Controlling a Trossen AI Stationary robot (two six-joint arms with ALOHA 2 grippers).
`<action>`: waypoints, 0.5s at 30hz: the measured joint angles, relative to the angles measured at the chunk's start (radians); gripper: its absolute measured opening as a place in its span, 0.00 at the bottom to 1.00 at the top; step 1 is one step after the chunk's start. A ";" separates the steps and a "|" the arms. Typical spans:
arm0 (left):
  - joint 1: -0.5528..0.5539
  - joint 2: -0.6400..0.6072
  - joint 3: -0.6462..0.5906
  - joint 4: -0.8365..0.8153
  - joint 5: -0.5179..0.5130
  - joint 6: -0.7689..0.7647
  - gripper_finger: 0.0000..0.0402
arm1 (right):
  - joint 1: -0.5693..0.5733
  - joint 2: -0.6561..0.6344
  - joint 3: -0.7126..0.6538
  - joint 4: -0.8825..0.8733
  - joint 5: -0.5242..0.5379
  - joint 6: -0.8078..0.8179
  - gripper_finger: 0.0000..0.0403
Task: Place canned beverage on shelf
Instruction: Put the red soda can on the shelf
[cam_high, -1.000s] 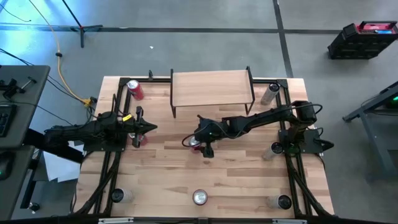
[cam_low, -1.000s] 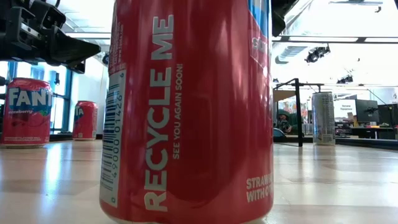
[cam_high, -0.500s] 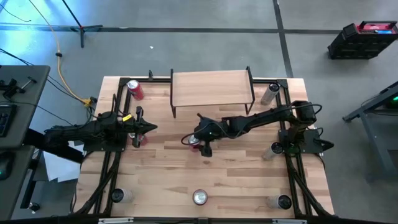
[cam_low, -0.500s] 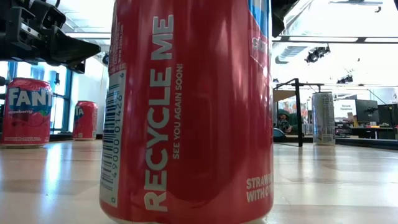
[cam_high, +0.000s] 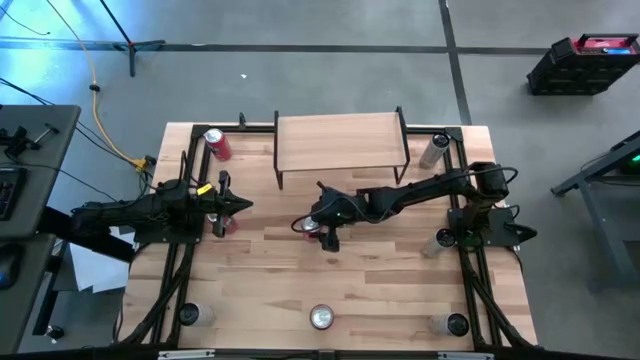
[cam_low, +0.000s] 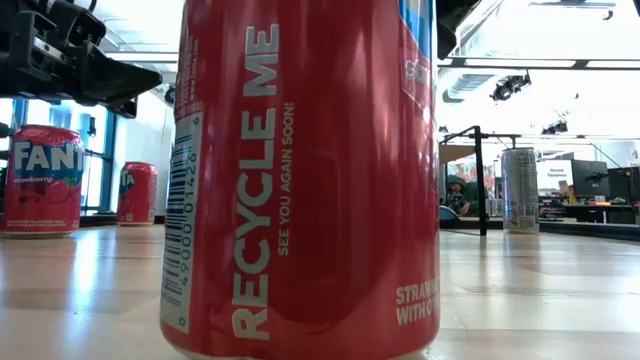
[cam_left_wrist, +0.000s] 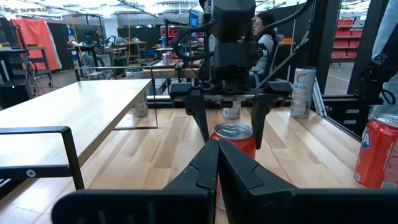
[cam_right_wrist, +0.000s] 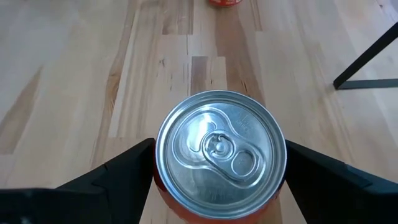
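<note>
A red can (cam_high: 313, 228) with a silver top (cam_right_wrist: 220, 152) stands near the middle of the table, in front of the shelf (cam_high: 340, 143). The shelf has a light plank top on black legs. My right gripper (cam_high: 319, 232) reaches in from the table's right, slanting down, with one finger on each side of this can. The left wrist view looks straight at that gripper (cam_left_wrist: 231, 138) and the can (cam_left_wrist: 235, 138). My left gripper (cam_high: 240, 205) waits shut and level at the table's left, beside another red can (cam_high: 228, 223). My right gripper has the red can between its two fingers, whose inner faces (cam_right_wrist: 144, 163) are not yet closed on the can's opposite sides. The fingers come slanting down from the table's right. The can stays upright; my left gripper's own fingers hide its base.
More cans stand around: a red one (cam_high: 216, 143) at the far left, a silver one (cam_high: 433, 150) at the far right, one (cam_high: 321, 318) at the near edge that fills the low view (cam_low: 300, 180), and others near the corners. A person (cam_left_wrist: 264, 34) sits beyond the table.
</note>
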 joint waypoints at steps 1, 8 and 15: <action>0.000 0.000 0.000 0.000 0.000 0.000 0.01 | 0.000 0.000 0.000 0.000 0.000 0.000 0.79; 0.000 0.000 0.000 0.000 0.000 0.000 0.01 | -0.006 0.000 0.000 -0.009 -0.013 0.065 0.79; 0.000 0.000 0.000 0.000 0.000 0.000 0.01 | -0.008 -0.003 0.004 -0.001 -0.029 0.086 0.84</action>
